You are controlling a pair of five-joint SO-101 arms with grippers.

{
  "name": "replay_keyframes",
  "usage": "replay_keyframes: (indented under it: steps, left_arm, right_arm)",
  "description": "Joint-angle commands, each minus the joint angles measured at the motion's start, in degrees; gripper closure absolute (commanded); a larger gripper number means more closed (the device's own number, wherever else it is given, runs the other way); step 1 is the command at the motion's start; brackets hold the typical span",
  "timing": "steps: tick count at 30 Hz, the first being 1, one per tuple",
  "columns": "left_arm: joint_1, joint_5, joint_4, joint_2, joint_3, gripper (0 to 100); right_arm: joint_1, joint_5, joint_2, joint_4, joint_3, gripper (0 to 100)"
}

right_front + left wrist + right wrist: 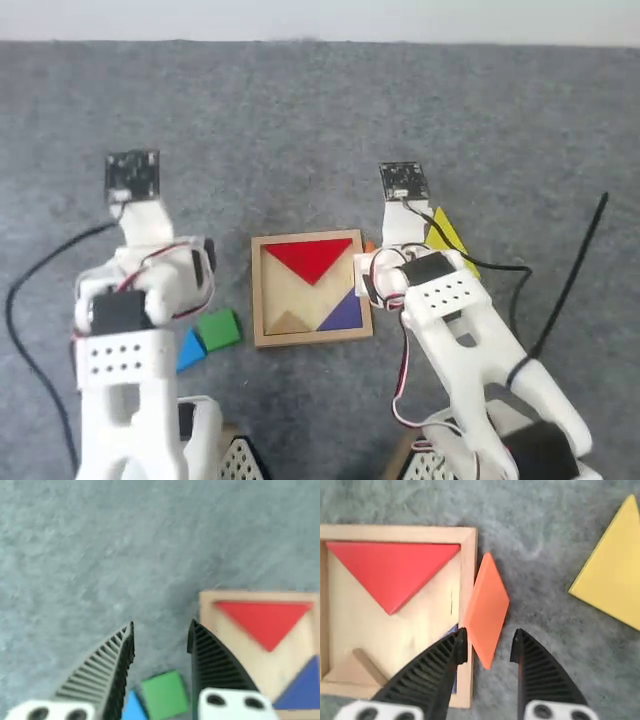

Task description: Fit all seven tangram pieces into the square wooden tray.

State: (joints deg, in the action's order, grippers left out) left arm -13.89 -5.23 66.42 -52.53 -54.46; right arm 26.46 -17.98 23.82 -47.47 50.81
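The square wooden tray point(468, 580) sits just beside the right claw point(487, 642), with one finger over its rim. It holds a red triangle point(392, 572) flat along the wall farthest from that claw, a blue triangle point(343, 314) in the corner under the finger, and a bare-wood piece point(288, 322). An orange parallelogram point(486, 609) lies against the tray's outer wall, its near tip between the claw's parted fingers, and a yellow triangle point(615, 585) lies flat well off to the outer side. A green square point(164, 695) and a light blue triangle point(132, 707) lie touching between the fingers of the left claw point(160, 632), close to its base.
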Motion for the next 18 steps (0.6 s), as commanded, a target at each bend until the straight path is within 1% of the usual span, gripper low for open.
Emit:
replay_keyframes:
  steps: [1, 5, 7, 9, 12, 13, 15, 18]
  left_arm:
    - [-5.3, 6.0, -1.5, -6.8, -5.1, 83]
    - [-8.7, 11.1, -1.8, -9.1, -10.3, 83]
    - [-9.2, 14.4, -2.1, -10.0, -13.3, 83]
    - [-9.2, 19.2, -5.4, -10.0, -17.5, 83]
    - [-9.1, 23.6, -13.5, -10.3, -26.3, 83]
    - [-9.3, 24.9, -14.5, -10.4, -27.2, 83]
    - [-9.4, 26.5, -13.0, -10.4, -26.8, 83]
    - [-9.6, 27.1, -12.7, -10.4, -26.7, 83]
  right_arm:
    - [0.5, -1.6, -1.3, 2.0, -2.3, 83.8]
    - [1.3, -1.6, -4.5, 1.4, -4.5, 83.8]
    - [1.8, -1.8, -6.4, 1.4, -5.2, 81.5]
    - [2.7, -1.6, -8.6, 1.4, -6.8, 76.0]
    - [5.0, -1.6, -12.7, 1.4, -9.3, 69.3]
    - [5.8, -1.6, -14.0, 1.4, -10.2, 69.0]
    - [7.2, -1.6, -17.0, 1.4, -12.4, 70.1]
    - [7.2, -1.5, -21.7, 1.4, -15.7, 71.5]
